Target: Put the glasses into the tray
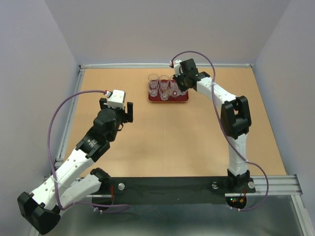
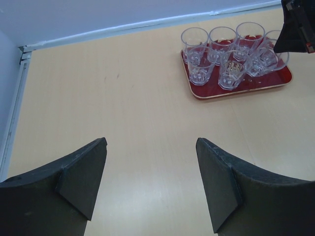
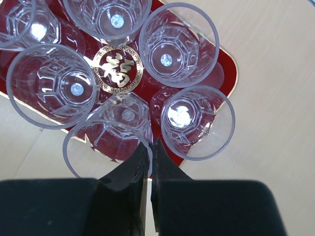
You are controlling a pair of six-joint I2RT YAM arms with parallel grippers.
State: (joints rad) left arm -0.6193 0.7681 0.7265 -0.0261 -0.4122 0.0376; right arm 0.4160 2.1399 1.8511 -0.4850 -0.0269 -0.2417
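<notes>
The dark-red tray (image 1: pixel 168 101) lies at the far middle of the table, with several clear glasses (image 1: pixel 153 84) standing on it. In the right wrist view the tray (image 3: pixel 229 73) shows its gold emblem (image 3: pixel 117 66) ringed by glasses. My right gripper (image 3: pixel 150 142) is over the tray's right end (image 1: pixel 178 83), shut on the wall of one glass (image 3: pixel 106 140) whose base rests on the tray. My left gripper (image 1: pixel 116 109) is open and empty, well left of the tray and above bare table (image 2: pixel 151 142). It sees the tray (image 2: pixel 236 93) and glasses (image 2: pixel 194 44) ahead on the right.
A raised metal rail (image 1: pixel 162 65) runs along the table's far edge just behind the tray, and another along the left side (image 1: pixel 69 123). Grey walls close in the back and both sides. The right arm's elbow (image 1: pixel 235 115) stands right of the tray.
</notes>
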